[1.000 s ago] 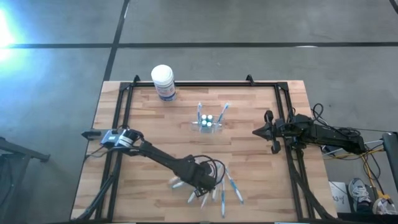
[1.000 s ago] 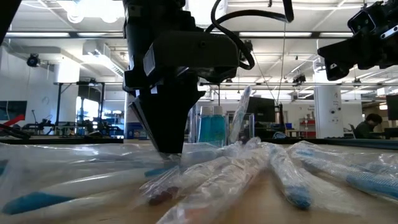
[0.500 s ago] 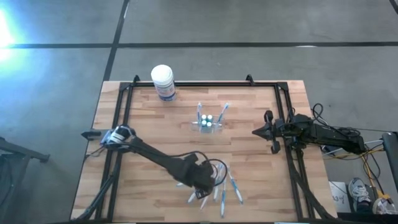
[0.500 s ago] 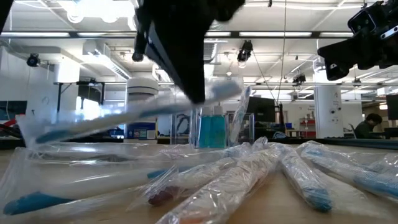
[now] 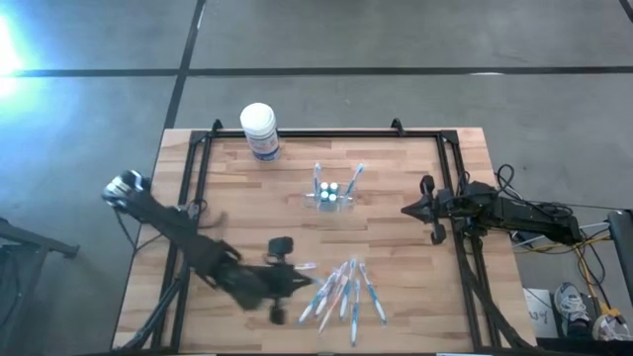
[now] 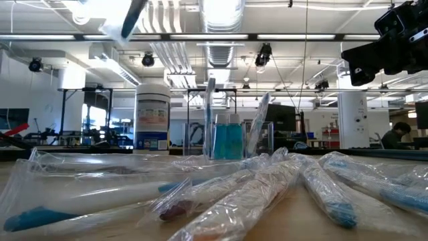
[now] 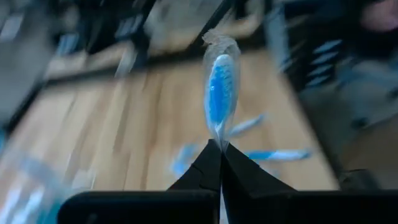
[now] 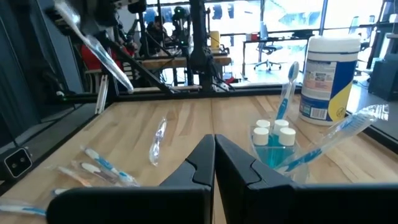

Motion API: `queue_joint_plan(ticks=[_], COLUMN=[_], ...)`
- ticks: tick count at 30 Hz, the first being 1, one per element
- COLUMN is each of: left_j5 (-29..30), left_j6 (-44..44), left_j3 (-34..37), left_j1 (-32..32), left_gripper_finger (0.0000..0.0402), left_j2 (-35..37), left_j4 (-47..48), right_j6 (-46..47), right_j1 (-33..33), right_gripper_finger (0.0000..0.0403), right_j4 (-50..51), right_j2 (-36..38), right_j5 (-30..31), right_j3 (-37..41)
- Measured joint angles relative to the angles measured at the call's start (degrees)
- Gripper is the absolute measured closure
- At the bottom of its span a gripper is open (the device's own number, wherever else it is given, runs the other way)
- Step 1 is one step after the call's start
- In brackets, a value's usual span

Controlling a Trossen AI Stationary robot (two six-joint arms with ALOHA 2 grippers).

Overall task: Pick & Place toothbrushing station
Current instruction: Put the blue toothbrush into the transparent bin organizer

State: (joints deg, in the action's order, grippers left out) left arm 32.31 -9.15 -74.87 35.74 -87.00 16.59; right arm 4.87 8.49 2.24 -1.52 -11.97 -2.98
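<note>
The see-through toothbrushing station (image 5: 331, 194) stands at the table's middle with two toothbrushes upright in it, and also shows in the right wrist view (image 8: 277, 146). Several wrapped toothbrushes (image 5: 344, 294) lie in a pile near the front edge. My left gripper (image 5: 295, 281) hangs in the air left of that pile, shut on one wrapped toothbrush (image 7: 221, 87), which also shows slanting high over the table (image 8: 93, 43). My right gripper (image 5: 407, 210) waits shut at the table's right side. My left gripper pinches the wrapped toothbrush partway along it between the tips of its two fingers. The toothbrush sticks out beyond the fingertips, along the fingers, with its blue part away from them. It is lifted clear of the table and the pile.
A white tub with a blue label (image 5: 259, 130) stands at the far left of the table. One wrapped toothbrush (image 8: 158, 140) lies apart from the pile. A black frame (image 5: 297, 133) runs along the table's edges. Bare wood lies between the pile and the station.
My left gripper has risen from the pile, taking one wrapped toothbrush up with it. It has tipped from pointing down to a slant. The toothbrush now hangs clear of the pile, which stays on the table.
</note>
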Motion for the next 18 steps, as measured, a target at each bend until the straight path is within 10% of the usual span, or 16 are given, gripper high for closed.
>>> queue_joint_plan(ticks=[6, 11, 18], left_j5=[-5.8, -7.4, -25.63], left_j6=[12.28, 11.56, 9.37], left_j3=[27.84, 42.63, 55.29], left_j1=[-0.93, -9.04, -25.32], left_gripper_finger=[0.04, 0.0401, 0.0401], left_j2=[19.41, 34.71, 47.28], left_j4=[-31.94, -37.96, -45.64], right_j6=[-0.32, -0.6, -1.7], right_j1=[-0.01, -0.01, -0.02], right_gripper_finger=[0.0394, 0.0394, 0.0394], right_j4=[-1.48, -2.67, -7.34], right_j2=[0.0, 0.0, 0.0], right_j5=[-0.07, -0.09, -0.13], right_j3=[0.0, 0.02, 0.59])
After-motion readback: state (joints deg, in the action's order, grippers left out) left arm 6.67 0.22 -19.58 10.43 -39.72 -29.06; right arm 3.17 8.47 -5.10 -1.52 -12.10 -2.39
